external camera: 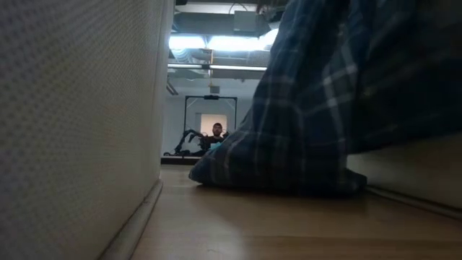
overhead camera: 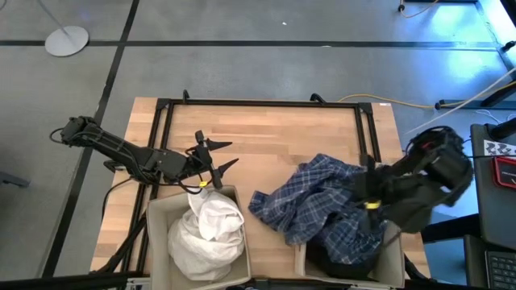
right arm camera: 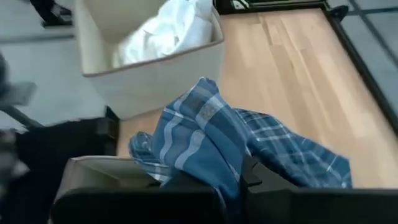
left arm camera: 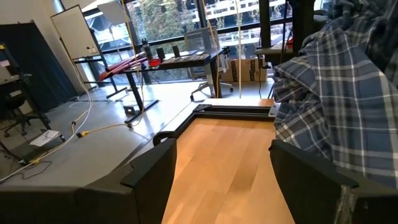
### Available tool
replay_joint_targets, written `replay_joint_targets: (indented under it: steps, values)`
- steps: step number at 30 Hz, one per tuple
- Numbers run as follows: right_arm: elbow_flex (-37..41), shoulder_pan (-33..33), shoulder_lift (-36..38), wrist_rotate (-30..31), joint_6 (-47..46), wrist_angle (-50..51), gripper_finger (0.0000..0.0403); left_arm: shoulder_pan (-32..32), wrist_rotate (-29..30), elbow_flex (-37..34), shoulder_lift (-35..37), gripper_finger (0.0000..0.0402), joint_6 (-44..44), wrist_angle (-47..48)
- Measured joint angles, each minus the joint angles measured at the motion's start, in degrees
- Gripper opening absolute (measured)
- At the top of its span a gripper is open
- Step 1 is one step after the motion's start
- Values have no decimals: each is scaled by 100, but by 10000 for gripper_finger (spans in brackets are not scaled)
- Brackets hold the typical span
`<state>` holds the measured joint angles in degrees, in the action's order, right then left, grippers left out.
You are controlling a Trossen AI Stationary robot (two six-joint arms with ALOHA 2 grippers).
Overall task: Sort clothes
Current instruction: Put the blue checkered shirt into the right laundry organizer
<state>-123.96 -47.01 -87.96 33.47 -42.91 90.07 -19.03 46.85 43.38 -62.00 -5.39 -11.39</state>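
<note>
The blue-and-white plaid shirt [overhead camera: 318,205] hangs from my right gripper [overhead camera: 369,197], which is shut on it above the right beige box [overhead camera: 393,250]. The shirt's lower part [external camera: 289,166] rests on the table between the two boxes. A dark garment [overhead camera: 339,262] lies in the right box. The white garment [overhead camera: 205,234] lies heaped in the left beige box [overhead camera: 157,213]. My left gripper [overhead camera: 224,155] is open and empty over the table, just beyond the left box's far rim. It shows open in the left wrist view too [left arm camera: 230,180]. I cannot tell a dark green garment from a dark grey one. My right gripper pinches a thin bit of the plaid shirt [right arm camera: 214,146] between its two fingers. The shirt is raised at the hold and falls away slack. Its free part [right arm camera: 292,155] spreads on the table toward the left box.
A black frame [overhead camera: 258,103] runs along the table's far and side edges. Bare wood [overhead camera: 282,149] lies between my two grippers on the far half. The two boxes stand at the near edge with a narrow gap [external camera: 216,217] between them. A person [external camera: 215,133] sits far behind the table.
</note>
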Motion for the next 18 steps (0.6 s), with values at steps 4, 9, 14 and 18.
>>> replay_joint_targets:
  steps: [4, 9, 14, 18]
  values:
    - [32, -339, 120, -130, -524, -16, 4, 0, 0, 0, 0, 251, 0, 2]
    - [831, -733, 109, -372, -1261, -17, 3, 0, 0, 0, 0, 251, 0, 2]
    - [2218, -779, 105, -1074, -2178, -15, 4, 0, 0, 0, 0, 251, 2, 1]
    - [3309, -778, 122, -1547, -2824, -14, 4, 0, 0, 0, 0, 251, 3, -38]
